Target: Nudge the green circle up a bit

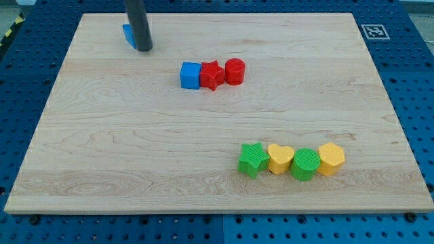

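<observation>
Rod and tip are sitting far from the job: my tip [144, 49] is resting on the wooden desk [102, 156] near the view's top-left, well apart from the green circle [304, 165] and up and to the view's left of it. The tool is a bare rod with nothing to clench — it is grasping nothing. Just behind the rod, touching it or nearly so, a small blue block [128, 34] is peeking out on the view's left side; its shape is partly hidden.

The green circle is lying near the view's bottom-right, in a row of four blocks pressed side by side. A yellow heart [280, 159] is touching the green circle on the view's left, and beyond that a green star [252, 160] is ending the row. A yellow hexagon-like block [331, 158] is sitting against the green circle on the view's right.

Up from the green circle and toward the view's left — around the desk's middle top — three more blocks are lining up in contact: a blue cube [190, 75], a red star [211, 75] and a red cylinder [234, 71].
</observation>
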Robot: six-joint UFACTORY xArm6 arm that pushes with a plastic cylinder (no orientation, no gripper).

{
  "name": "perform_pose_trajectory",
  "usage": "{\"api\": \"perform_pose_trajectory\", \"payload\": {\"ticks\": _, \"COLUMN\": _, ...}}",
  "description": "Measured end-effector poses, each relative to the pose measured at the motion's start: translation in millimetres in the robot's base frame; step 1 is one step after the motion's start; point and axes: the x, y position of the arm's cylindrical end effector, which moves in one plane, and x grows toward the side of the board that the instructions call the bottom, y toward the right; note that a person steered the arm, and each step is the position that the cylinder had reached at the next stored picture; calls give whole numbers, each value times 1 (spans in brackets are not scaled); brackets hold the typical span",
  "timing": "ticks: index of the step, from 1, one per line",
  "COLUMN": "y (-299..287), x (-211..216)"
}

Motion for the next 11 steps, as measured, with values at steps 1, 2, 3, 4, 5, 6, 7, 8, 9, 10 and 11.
{"api": "perform_pose_trajectory", "payload": {"ticks": 1, "y": -21, "x": 65}}
{"api": "perform_pose_trajectory", "payload": {"ticks": 2, "y": -13, "x": 117}}
{"api": "perform_pose_trajectory", "payload": {"ticks": 3, "y": 33, "x": 148}}
{"api": "perform_pose_trajectory", "payload": {"ticks": 4, "y": 65, "x": 178}}
{"api": "perform_pose_trajectory", "payload": {"ticks": 5, "y": 69, "x": 220}}
{"api": "perform_pose_trajectory", "payload": {"ticks": 6, "y": 112, "x": 264}}
{"api": "perform_pose_trajectory", "payload": {"ticks": 7, "y": 187, "x": 280}}
{"api": "perform_pose_trajectory", "payload": {"ticks": 8, "y": 262, "x": 280}}
{"api": "perform_pose_trajectory", "payload": {"ticks": 9, "y": 289, "x": 273}}
{"api": "perform_pose_trajectory", "payload": {"ticks": 10, "y": 276, "x": 268}}
{"api": "perform_pose_trajectory", "payload": {"ticks": 11, "y": 263, "x": 288}}
